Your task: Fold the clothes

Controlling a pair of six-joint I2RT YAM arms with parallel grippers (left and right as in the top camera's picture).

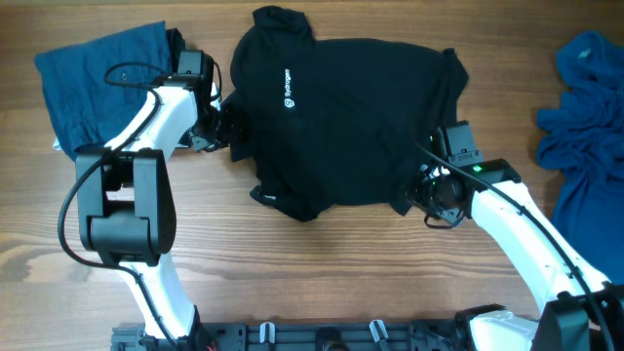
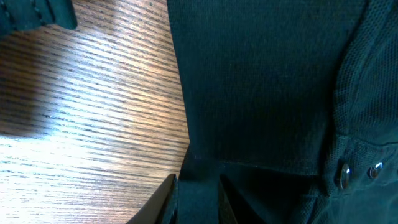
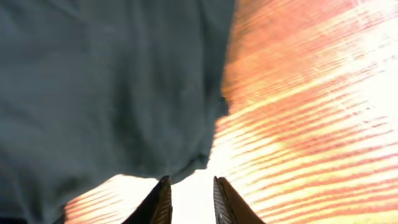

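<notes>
Overhead view of a wooden table with two white robot arms reaching in from the bottom edge. A black polo shirt lies spread in the middle of the table, front up, collar towards the left edge, with a small white logo on the chest. Its lower edge is bunched and uneven.

The left gripper sits at the shirt's left edge, by the sleeve. In the left wrist view its fingers are slightly apart at the black fabric, with bare wood to one side and two small metal studs showing on the shirt.

The right gripper is at the shirt's lower right corner. In the right wrist view its two fingers stand a little apart with only bright table between them; they hold nothing, and the shirt's hem lies just ahead of the tips.

A folded blue garment lies at the top left, just beside the left arm. A crumpled blue garment lies at the right edge, well apart from the shirt.
</notes>
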